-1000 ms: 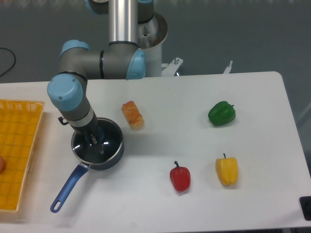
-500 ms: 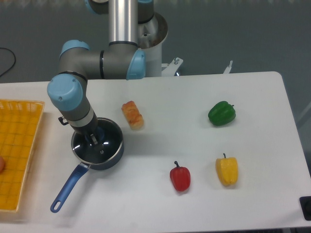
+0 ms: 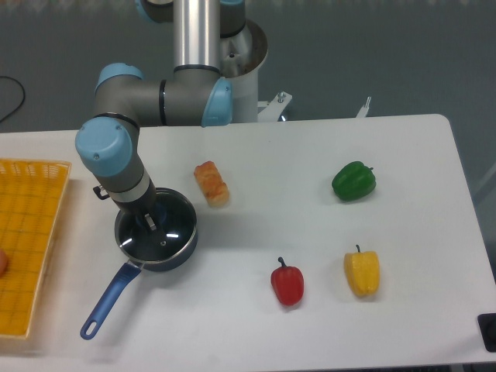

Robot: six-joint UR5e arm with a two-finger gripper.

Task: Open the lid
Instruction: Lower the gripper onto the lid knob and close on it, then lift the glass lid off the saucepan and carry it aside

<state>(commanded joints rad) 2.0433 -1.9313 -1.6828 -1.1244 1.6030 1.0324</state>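
One gripper [image 3: 149, 222] down at knob of lid [image 3: 159, 232] on saucepan [image 3: 147, 248]; grip state unclear. Best move: clamp knob centrally, lift straight up, keep lid level.

green pepper [image 3: 353, 180], red pepper [image 3: 287, 284], yellow pepper [image 3: 362, 273], bread roll [image 3: 211, 183], yellow basket [image 3: 27, 232]

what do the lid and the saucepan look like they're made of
The lid: apparently clear glass, since the pan's dark inside shows through it and it catches small glints; a thin bright rim looks like metal. The saucepan: probably metal with a glossy dark blue coat; its long blue handle could be plastic or coated metal.
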